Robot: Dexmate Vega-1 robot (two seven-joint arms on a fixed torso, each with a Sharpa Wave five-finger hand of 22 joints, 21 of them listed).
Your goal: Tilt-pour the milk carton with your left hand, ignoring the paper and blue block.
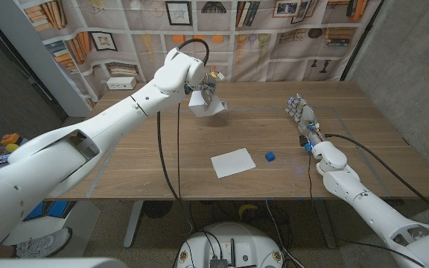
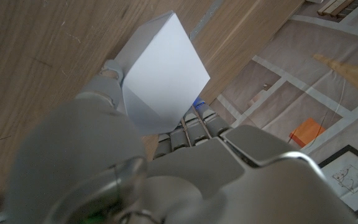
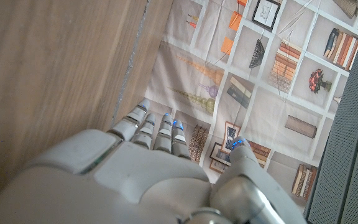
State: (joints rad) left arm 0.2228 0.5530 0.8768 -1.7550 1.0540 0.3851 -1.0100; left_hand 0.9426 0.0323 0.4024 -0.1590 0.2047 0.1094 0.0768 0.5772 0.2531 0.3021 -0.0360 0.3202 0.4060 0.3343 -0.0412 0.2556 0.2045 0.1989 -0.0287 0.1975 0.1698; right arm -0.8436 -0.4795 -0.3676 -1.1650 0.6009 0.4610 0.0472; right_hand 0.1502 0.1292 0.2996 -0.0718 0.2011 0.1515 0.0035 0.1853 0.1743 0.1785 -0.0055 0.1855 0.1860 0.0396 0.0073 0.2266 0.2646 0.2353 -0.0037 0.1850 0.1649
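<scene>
Wooden desk (image 1: 199, 134): a long brown plank top; its far edge runs along a wall hanging printed with bookshelves and framed pictures.
Open room: bare wood lies between the far-left part of the desk and the right side, and along the near edge on both sides of the paper.
Milk carton: a white, plain-sided cardboard milk carton (image 1: 206, 106) is held clear above the desk near the far edge, left of the middle.
Carton axis: its long axis is tilted well off upright, slanting from the left robot hand down toward the right edge of the desk; which end is the top I cannot tell. In the left wrist view the white carton (image 2: 160, 78) shows flat faces meeting at a sharp corner over the wood grain.
Left robot hand (image 1: 199, 83): wrapped around the carton from above, fingers (image 2: 194, 127) pressed against its side.
Right robot hand (image 1: 302, 117): near the right edge, over the far half of the desk, well apart from the carton; fingers (image 3: 154, 127) straight and close together, holding nothing.
White sheet of paper (image 1: 233, 162): lies flat near the middle of the desk, toward the near edge, turned slightly askew.
Small blue block (image 1: 270, 157): sits just beside the paper's right edge, apart from it.
</scene>
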